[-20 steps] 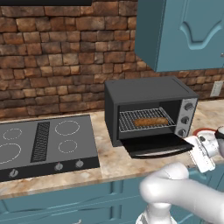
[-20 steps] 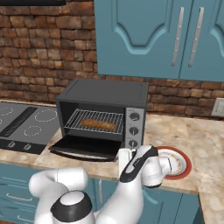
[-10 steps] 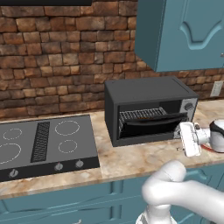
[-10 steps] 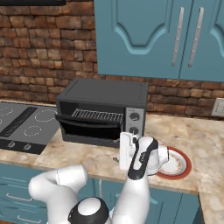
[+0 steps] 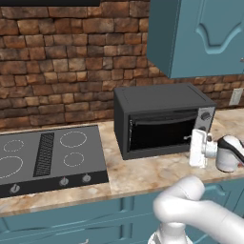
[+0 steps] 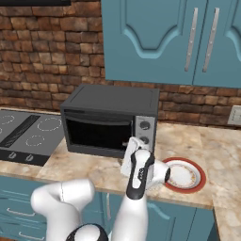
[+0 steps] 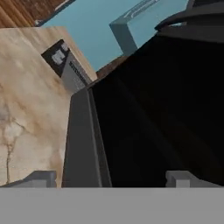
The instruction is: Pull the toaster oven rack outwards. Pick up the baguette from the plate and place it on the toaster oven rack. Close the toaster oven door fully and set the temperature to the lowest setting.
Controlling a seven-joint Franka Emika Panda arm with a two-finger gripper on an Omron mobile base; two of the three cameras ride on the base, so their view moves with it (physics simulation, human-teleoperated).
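Toaster oven (image 5: 162, 119) on bench (image 5: 143, 174), right of black cooktop (image 5: 47, 155), under blue cabinets (image 6: 164, 40). Door (image 5: 159, 133) up, looks shut or nearly so; glass too dark to tell rack or baguette inside. Gripper (image 5: 198, 148) at door's right end, just below silver knob panel (image 6: 145, 132), fingers (image 7: 41, 178) spread wide, nothing pinched; contact w/ door hard to judge. Hand view: dark glass close up, grey door frame alongside. Red-rimmed plate (image 6: 186, 175) on bench right of oven, bare
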